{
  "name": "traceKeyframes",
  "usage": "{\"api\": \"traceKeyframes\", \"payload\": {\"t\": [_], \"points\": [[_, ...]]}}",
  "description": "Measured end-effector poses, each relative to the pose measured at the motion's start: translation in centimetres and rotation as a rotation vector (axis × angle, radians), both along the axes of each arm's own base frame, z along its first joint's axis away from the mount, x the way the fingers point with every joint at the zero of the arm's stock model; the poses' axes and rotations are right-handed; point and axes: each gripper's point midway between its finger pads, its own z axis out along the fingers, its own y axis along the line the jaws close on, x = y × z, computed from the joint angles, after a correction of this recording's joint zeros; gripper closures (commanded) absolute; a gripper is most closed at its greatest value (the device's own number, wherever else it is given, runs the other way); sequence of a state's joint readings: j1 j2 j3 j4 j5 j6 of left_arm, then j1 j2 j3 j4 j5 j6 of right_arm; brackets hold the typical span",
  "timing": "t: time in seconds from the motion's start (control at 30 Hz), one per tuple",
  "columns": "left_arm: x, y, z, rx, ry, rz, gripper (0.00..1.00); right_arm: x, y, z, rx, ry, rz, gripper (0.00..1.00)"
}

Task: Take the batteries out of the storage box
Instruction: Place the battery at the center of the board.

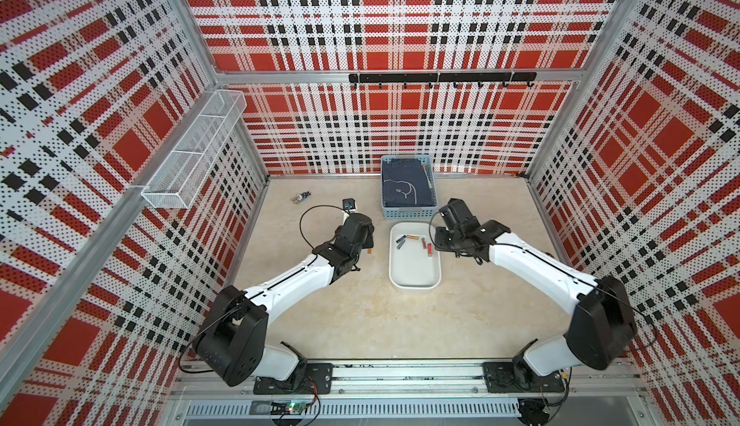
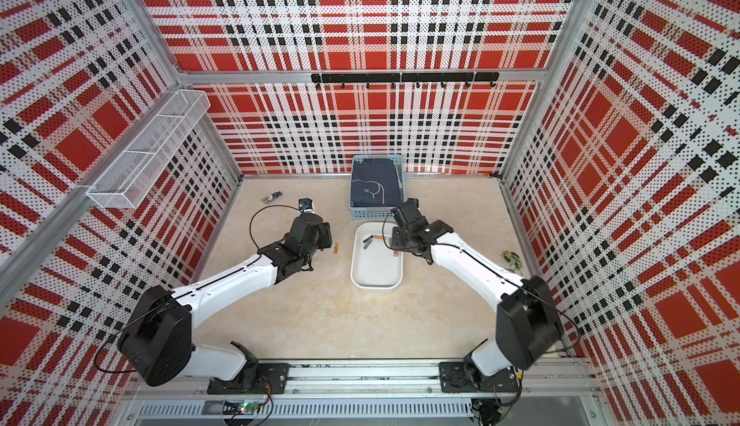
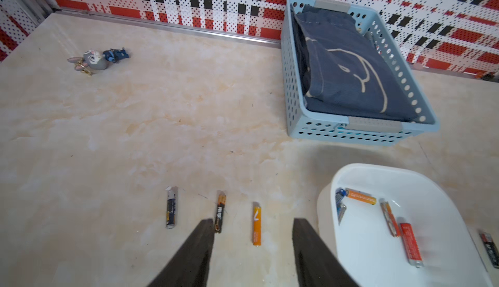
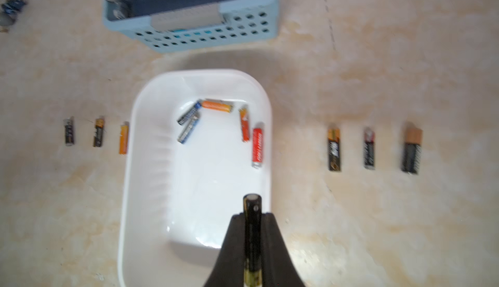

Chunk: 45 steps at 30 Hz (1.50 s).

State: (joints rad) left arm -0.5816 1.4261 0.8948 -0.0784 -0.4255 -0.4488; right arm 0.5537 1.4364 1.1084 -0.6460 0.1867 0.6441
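- We lose the slim black-and-gold cylindrical battery [image 4: 252,234] past the right wrist view's edge.
- We also see the light blue perforated plastic basket [image 4: 194,33] cropped there.

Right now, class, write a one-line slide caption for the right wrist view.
Right gripper shut on a black-and-gold battery at the white storage box; five batteries lie inside, six on the table.

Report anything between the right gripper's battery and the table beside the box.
The right gripper holds the black-and-gold battery over the storage box; only the box's low wall comes before the table.
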Motion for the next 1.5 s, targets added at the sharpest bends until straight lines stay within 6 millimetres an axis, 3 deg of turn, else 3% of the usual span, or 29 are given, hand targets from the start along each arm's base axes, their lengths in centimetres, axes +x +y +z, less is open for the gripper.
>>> {"api": "traceKeyframes", "payload": {"t": [0.13, 0.33, 0.73, 0.87, 1.1, 1.33, 1.43, 1.5], "points": [[0.1, -0.5, -0.2, -0.032, -0.019, -0.020, 0.48, -2.9, -3.9, -3.7, -0.064, 0.079, -0.055, 1.00], [0.5, -1.3, -0.7, -0.054, -0.013, -0.047, 0.48, -5.8, -5.2, -9.4, -0.126, 0.216, -0.048, 1.00], [0.5, -1.7, -1.1, -0.056, -0.001, -0.059, 0.48, -3.7, -5.2, -12.7, -0.177, 0.205, -0.076, 1.00], [0.5, -1.6, -1.1, -0.056, -0.001, -0.058, 0.47, -3.1, -5.1, -13.1, -0.176, 0.194, -0.087, 1.00], [0.5, -1.6, -1.1, -0.055, 0.000, -0.059, 0.46, -2.7, -5.1, -13.2, -0.165, 0.170, -0.113, 0.77], [0.2, -2.0, -1.2, -0.046, 0.010, -0.071, 0.45, -2.8, -5.3, -13.1, -0.172, 0.171, -0.117, 0.66], [-0.2, -3.0, -0.6, -0.030, 0.009, -0.092, 0.44, -3.1, -5.4, -12.2, -0.177, 0.175, -0.113, 0.62], [-0.3, -4.3, 0.7, -0.036, -0.008, -0.116, 0.46, -2.8, -5.4, -10.3, -0.167, 0.145, -0.111, 0.58]]}}
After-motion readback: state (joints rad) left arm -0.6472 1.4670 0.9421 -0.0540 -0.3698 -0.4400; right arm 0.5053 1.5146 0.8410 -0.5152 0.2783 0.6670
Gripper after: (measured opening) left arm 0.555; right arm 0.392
